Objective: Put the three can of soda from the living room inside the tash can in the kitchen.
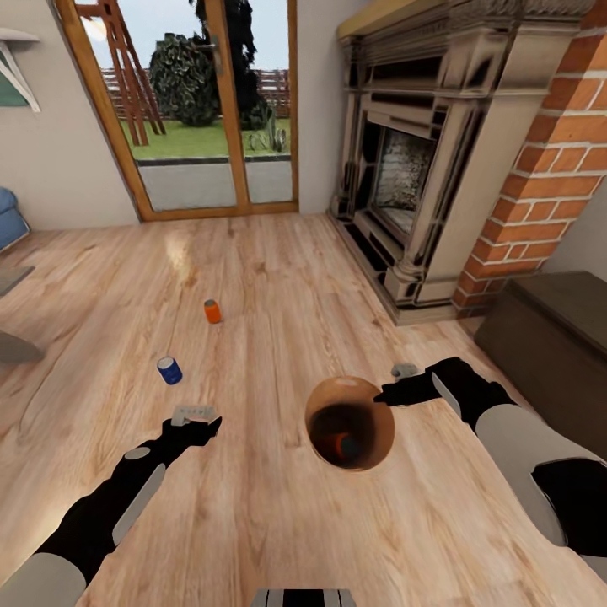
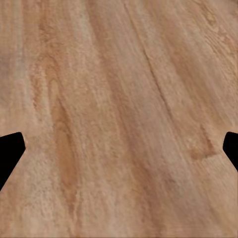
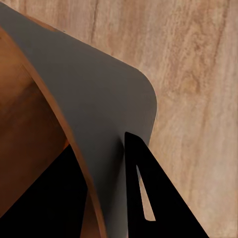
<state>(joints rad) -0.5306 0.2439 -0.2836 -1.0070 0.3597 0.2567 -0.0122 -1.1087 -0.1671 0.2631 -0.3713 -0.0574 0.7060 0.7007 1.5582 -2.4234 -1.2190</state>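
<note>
one can binned, two left on the living room floor

your right gripper [image 1: 389, 394] pinches the tash can [image 1: 349, 422] rim, an orange can [image 1: 345, 443] inside; left gripper [image 1: 205, 424] hangs open and empty. blue can [image 1: 169, 370] and second orange can [image 1: 212, 311] wait on the floor [image 1: 278, 278] ahead.

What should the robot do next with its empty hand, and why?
Probably reach the open left gripper forward to the blue can, the nearest one on the floor. One orange can already lies in the bin held by the right gripper.

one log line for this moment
place: living room | right gripper: holding trash can by rim | in bin: one orange can | floor: orange can, blue can | left gripper: open, empty
</note>
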